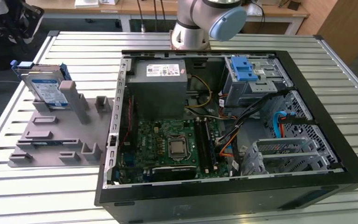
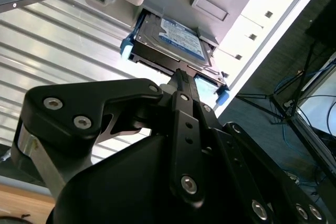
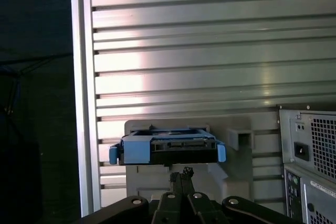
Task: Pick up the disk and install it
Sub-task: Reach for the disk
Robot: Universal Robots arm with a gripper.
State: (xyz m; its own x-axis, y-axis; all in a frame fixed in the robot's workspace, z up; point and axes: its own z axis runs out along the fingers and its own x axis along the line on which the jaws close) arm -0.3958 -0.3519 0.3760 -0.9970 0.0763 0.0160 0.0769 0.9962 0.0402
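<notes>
disk (image 1: 44, 88) stands on edge in the back slot of a grey holder block (image 1: 61, 135), upper left of the exterior view's frame. label side faces the camera, blue bracket showing along its top and sides. not yet picked up, not in the case.

holder block sits on the slatted metal table (image 1: 42, 186), just beside the open computer case (image 1: 328, 186) on the exterior view's left.

in the case: grey power-supply box (image 1: 157, 88) at upper middle; metal cage with blue latch (image 1: 244, 72) at upper right; green motherboard (image 1: 160, 140) at lower middle.

arm (image 1: 201, 23) rises at top centre of the exterior frame, behind the case.

gripper (image 3: 182, 174) in the first wrist view: black linkage in the foreground, fingertips drawn together to one point, nothing between them. it aims at the middle of the disk's connector edge. the tip lies close under that edge; contact cannot be judged.

second wrist view: the same gripper seen from the side, narrow black finger (image 2: 181, 90) running up to the disk's near edge. the disk shows its white-and-blue label, with blue bracket corners at both ends.

jaws: clenched on nothing.
</notes>
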